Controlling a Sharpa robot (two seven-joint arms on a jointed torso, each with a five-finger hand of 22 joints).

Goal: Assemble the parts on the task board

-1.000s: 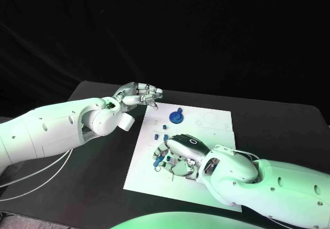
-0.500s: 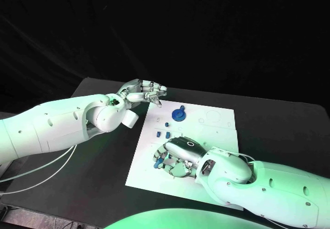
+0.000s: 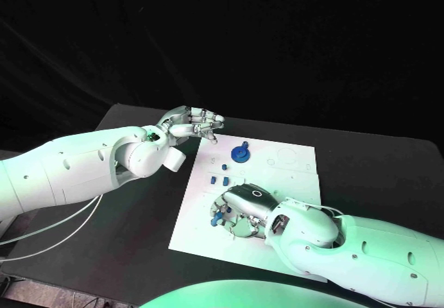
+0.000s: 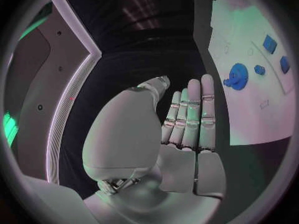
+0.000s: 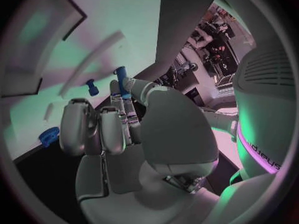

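Blue plastic peg [image 5: 121,79] sat pinched in my right hand [image 3: 242,208] over the white task board's [image 3: 282,176] near side, apparently for seating, while my left hand [image 3: 192,124] hovered spread, empty.

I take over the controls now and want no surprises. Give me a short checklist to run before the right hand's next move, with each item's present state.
1. Right hand over the task board: ok; it hovers over the board's near half.
2. Part in the right hand: ok; in the right wrist view its fingers pinch a blue peg.
3. Peg lined up with its hole: cannot tell; the hand hides the spot.
4. Left hand clear of the board: ok; it hovers off the far left corner, holding nothing.
5. Blue round part clear of both hands: ok; it lies untouched on the far part.
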